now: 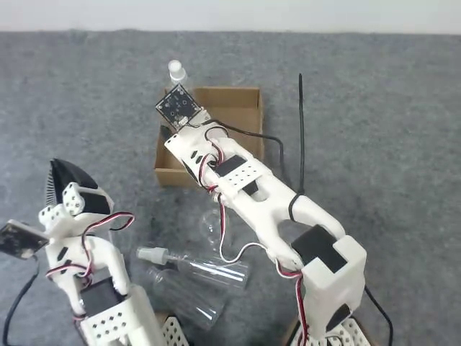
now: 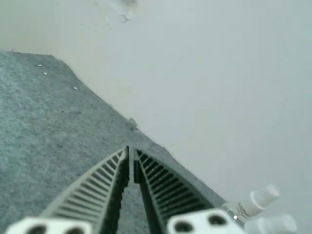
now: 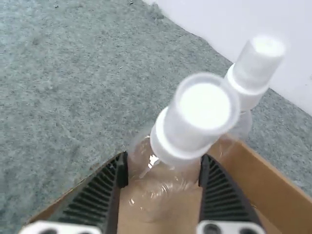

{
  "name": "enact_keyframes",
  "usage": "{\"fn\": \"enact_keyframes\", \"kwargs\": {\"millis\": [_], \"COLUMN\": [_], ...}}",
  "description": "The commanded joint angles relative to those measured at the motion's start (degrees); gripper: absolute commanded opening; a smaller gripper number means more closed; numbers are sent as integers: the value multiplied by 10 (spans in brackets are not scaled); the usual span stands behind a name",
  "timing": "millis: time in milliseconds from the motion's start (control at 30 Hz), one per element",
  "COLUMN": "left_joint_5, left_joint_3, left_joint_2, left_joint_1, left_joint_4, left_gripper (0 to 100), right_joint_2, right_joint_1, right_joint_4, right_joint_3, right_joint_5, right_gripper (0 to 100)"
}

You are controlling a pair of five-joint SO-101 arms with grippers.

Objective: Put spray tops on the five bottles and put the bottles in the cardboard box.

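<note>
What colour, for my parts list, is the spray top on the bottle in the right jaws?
White spray top on the bottle; clearest in right wrist view.

The right arm (image 1: 245, 184) covers the left half of the cardboard box (image 1: 241, 119), with two upright spray-topped bottles (image 3: 256, 63) at its far-left corner; its right half lies open from above. Lying bottles (image 1: 194, 270) crowd the carpet (image 1: 374, 108) just before the box; past its right wall runs a black cable (image 1: 301, 130).

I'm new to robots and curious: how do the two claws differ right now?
The left gripper is closed on nothing; the right gripper is opening around a bottle with a spray top. The left gripper hangs above grey carpet; the right gripper is over the cardboard box. Both have black ribbed fingers on white bodies.
</note>
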Motion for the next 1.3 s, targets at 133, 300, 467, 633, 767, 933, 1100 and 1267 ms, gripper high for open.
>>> {"fn": "enact_keyframes", "kwargs": {"millis": [133,300,467,633,767,933,1100,1267], "left_joint_5": [-4,-4,-4,-4,-4,-4,-4,-4], "left_joint_3": [-7,-7,-7,-7,-7,-7,-7,-7], "left_joint_2": [-9,-9,-9,-9,-9,-9,-9,-9], "left_joint_1": [-2,-2,-2,-2,-2,-2,-2,-2], "left_joint_4": [-11,-11,-11,-11,-11,-11,-11,-11], "left_gripper": [15,15,15,15,15,15,15,15], "right_joint_2": [-14,-14,-24,-61,-85,-120,-168,-216], "right_joint_1": [-1,-2,-1,0,0,0,0,0], "right_joint_4": [17,58,97,133,167,211,276,331], "right_joint_3": [-9,-27,-40,-38,-38,-38,-38,-37], "right_joint_5": [11,11,11,10,10,10,10,10], "right_gripper": [179,208,209,209,209,209,207,206]}}
